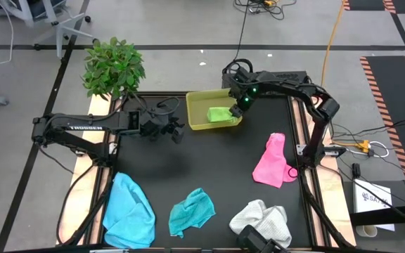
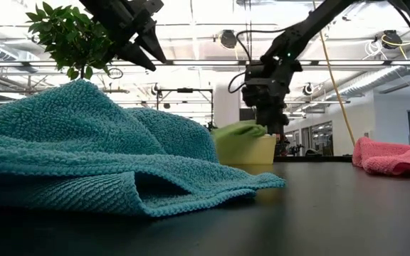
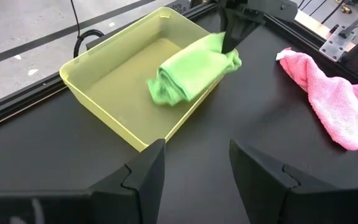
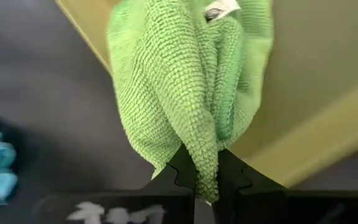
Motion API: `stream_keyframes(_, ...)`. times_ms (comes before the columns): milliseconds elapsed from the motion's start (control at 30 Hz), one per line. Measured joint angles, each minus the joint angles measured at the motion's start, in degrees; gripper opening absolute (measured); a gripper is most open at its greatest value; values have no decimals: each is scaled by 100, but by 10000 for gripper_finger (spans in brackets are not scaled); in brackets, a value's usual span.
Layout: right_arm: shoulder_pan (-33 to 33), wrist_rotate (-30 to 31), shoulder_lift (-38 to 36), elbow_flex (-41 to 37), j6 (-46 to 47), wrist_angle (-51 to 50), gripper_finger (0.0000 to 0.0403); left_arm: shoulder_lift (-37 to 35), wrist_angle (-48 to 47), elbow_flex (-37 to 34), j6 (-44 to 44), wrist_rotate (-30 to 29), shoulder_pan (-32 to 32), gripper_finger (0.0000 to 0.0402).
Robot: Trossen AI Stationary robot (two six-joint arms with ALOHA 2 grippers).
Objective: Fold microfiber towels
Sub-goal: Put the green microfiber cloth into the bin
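Worktop: black, wide bare stretch between the tray and the towels along the near edge. Tray, yellow-green, sits at the far edge; all places below relative to it. Light blue towel, teal towel, white towel, pink towel lie well apart from it. Green towel inside, draped over the rim, pinched by the closed right claw. Left claw open, just beside the tray. Left arm reads "TROSSEN".

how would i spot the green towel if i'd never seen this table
Find the yellow-green tray at the table's far edge, near the plant. The green towel lies bunched inside it, one end pinched by the right tool. It is the only towel in a tray; the others lie on the mat.
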Motion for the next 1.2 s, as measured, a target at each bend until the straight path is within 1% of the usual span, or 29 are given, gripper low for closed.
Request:
stream_keyframes(100, 32, 537, -111, 0, -133, -151, 10, 0, 1, 0, -20, 0, 0, 181)
stream_keyframes(167, 88, 874, -124, 0, -175, -190, 20, 0, 1, 2, -20, 0, 0, 181)
stream_keyframes(233, 138, 1031, -117, 0, -188, -195, 32, 0, 2, 2, -22, 0, 0, 181)
stream_keyframes(300, 183, 1046, -92, -2, -262, -151, 41, 0, 1, 2, -28, 0, 0, 181)
stream_keyframes(367, 217, 1112, -77, -4, -310, -130, 43, 0, 2, 2, -30, 0, 0, 181)
stream_keyframes(533, 299, 1591, -78, -4, -571, -139, 43, 0, 4, 2, -48, 0, 0, 181)
stream_keyframes(767, 310, 1641, -78, -4, -587, -132, 44, 0, 4, 2, -68, -39, 0, 181)
stream_keyframes(900, 322, 1642, -78, -5, -575, -114, 36, 0, 3, 2, -150, -163, -2, 181)
stream_keyframes(1033, 371, 1772, -78, -129, -369, 368, 12, 0, 4, 2, -173, -328, 0, 181)
stream_keyframes(1200, 471, 1646, -78, -219, -33, 1189, 7, 0, 3, 2, -173, -341, 0, 181)
